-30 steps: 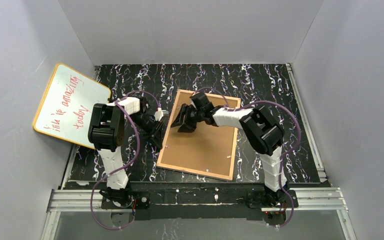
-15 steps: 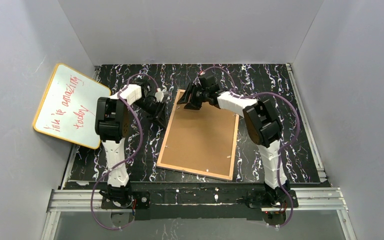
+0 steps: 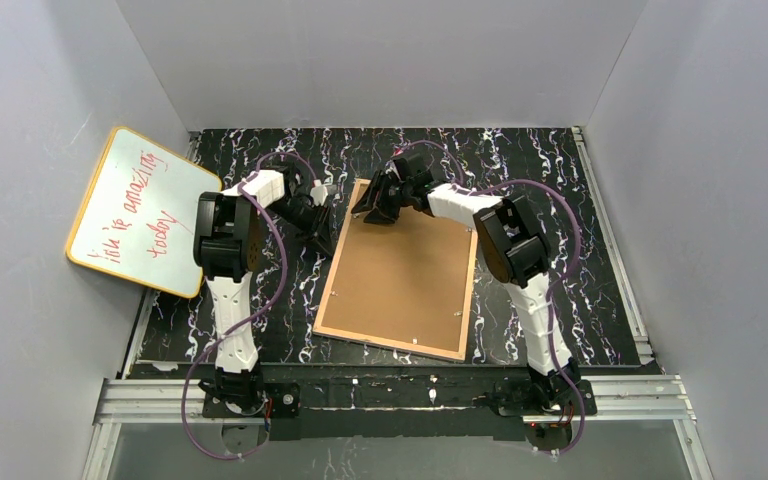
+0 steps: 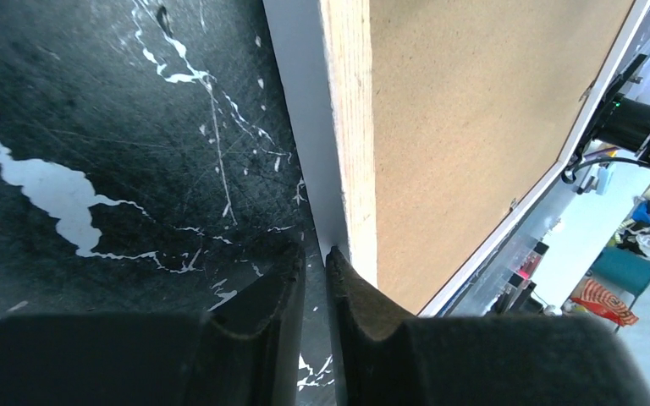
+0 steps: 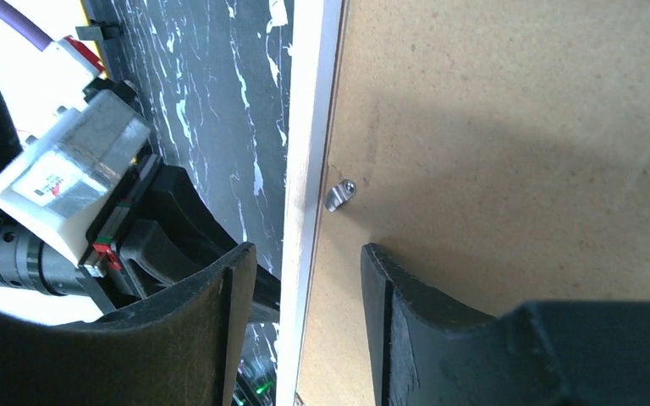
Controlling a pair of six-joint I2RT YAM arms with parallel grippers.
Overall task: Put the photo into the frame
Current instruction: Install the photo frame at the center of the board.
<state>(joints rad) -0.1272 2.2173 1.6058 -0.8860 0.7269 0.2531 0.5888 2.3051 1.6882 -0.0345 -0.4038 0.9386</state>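
Two robot arms are rising from a metal rail (image 3: 390, 395) at the near edge of a black, white-veined table (image 3: 580, 260) and are reaching away toward the far side. In the middle of the table, the frame (image 3: 390, 343) is lying flat with its reverse facing up. Its thin tan wood rim is showing around a plain brown backing board (image 3: 400, 275), and the whole rectangle is sitting slightly turned, with its far end leaning to the right. At the left, well apart from the frame, an orange-rimmed whiteboard (image 3: 140, 210) with red handwriting is leaning against the grey side wall. Both arms are meeting at the frame's left edge. The left gripper (image 3: 328, 190) is sitting just outside the frame's left edge, and its wrist camera is showing the two fingers (image 4: 262, 296) drawn close, leaving only a narrow slit at the frame's white side. Whether they are pinching that edge cannot be told. The right gripper (image 3: 368, 208) is hanging over the same edge near the far-left corner with its jaws standing moderately wide, holding nothing. One finger is hanging over the table and the other over the backing board, with the rim running between them beside a small metal clip (image 5: 338, 194).
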